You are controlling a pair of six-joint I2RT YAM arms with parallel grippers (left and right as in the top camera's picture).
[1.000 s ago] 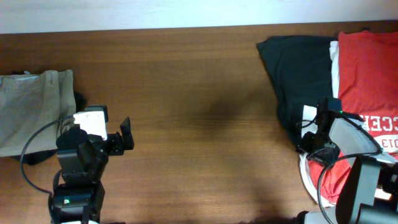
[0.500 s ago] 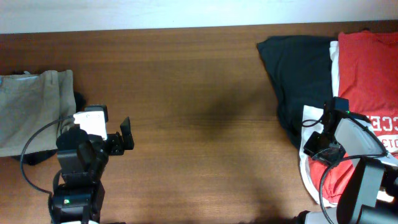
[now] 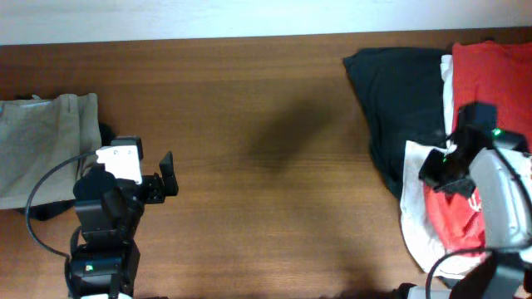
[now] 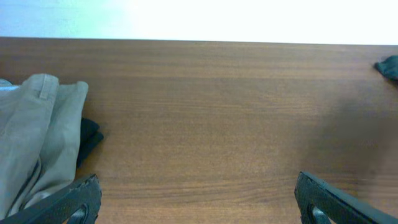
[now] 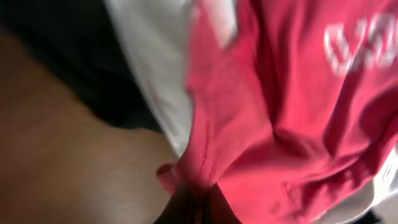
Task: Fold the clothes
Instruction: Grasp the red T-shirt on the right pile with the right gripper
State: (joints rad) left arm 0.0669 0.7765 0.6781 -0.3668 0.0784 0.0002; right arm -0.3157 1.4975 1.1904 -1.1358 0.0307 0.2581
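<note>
Red-orange cotton T-shirt [image 3: 482, 79] with white block letters is found at the right end of the brown wooden table [image 3: 266, 124]; its long side runs from the far edge of the table toward the near edge; which end is the neck cannot be told, because the arm covers part of it. A plain white shirt [image 3: 413, 195] is spread under it, and its edge shows on the left side; a black shirt [image 3: 399, 100] lies just beside that, toward the middle of the table, touching the white one.

A bunch of the red cloth is pinched in the right gripper [image 3: 442, 173], whose jaws are closed tight around it; in the right wrist view, which is blurred, folds are seen spreading out from the pinch, and the white letters [image 5: 357, 40] are seen in the upper corner.

The left gripper [image 3: 166, 176] is held well apart from the shirts, over bare wood at the left side; its fingers [image 4: 68, 202] are spread wide with nothing between them. Folded beige trousers [image 3: 41, 145] are laid at the left end, near this gripper; a small dark cloth [image 4: 89, 138] peeks out from under them.
</note>
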